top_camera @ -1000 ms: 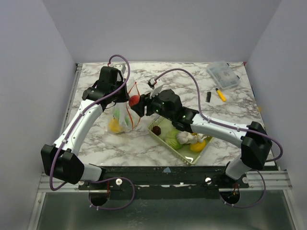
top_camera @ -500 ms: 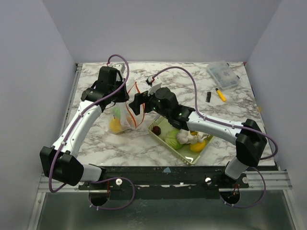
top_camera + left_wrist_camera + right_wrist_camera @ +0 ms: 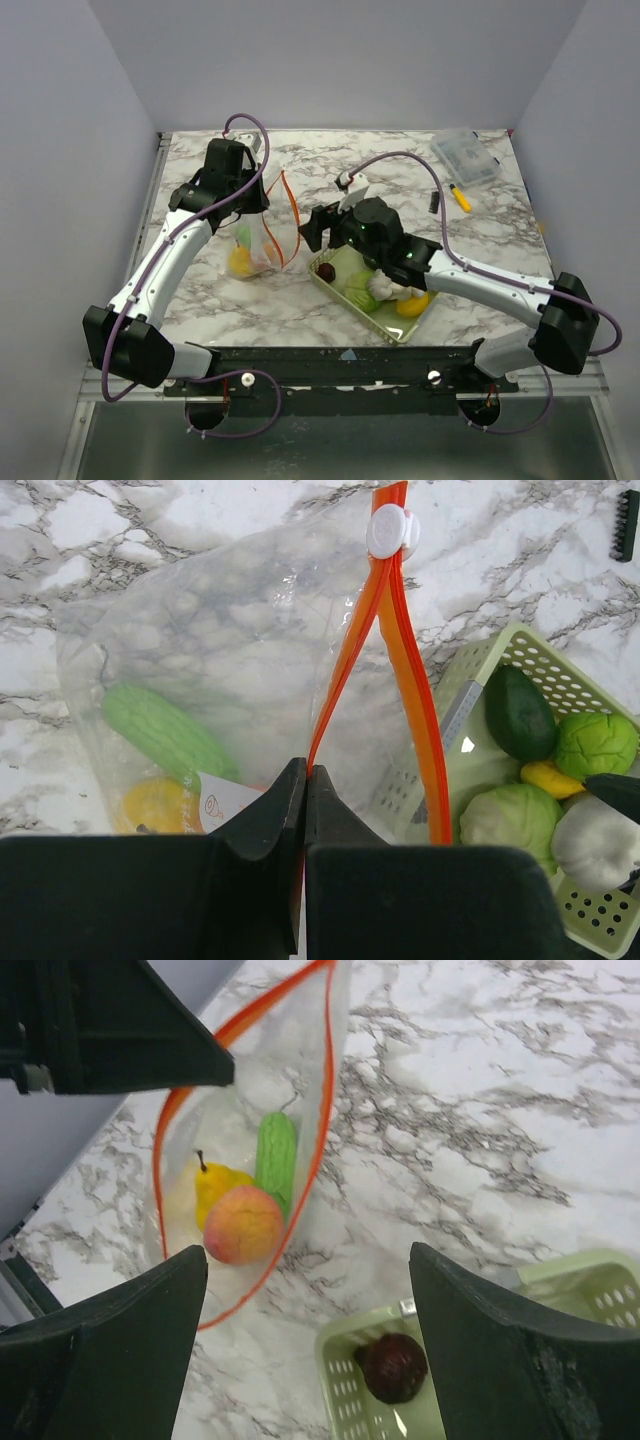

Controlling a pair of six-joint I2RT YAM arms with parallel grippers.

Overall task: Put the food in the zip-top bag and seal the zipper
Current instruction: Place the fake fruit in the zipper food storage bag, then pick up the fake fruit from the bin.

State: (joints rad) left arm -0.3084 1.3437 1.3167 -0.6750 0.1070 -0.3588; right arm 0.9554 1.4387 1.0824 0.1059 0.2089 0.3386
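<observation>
Left gripper: clenched on one side of zipper, holding mouth of zip-top bag agape. Right gripper: released, spread wide, empty, hovering at 3 o'clock of bag, apart from rim. Inside bag: yellow pear, peach, green cucumber. Mesh basket at 4 o'clock, just beside bag; dark purple fruit inside. Bare marble at 12 o'clock; left edge of table near at 9 o'clock.

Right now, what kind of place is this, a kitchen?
Probably a robot test booth, not a kitchen: plain walls box in a marble-look table, and two robot arms are bolted at its edge.
</observation>
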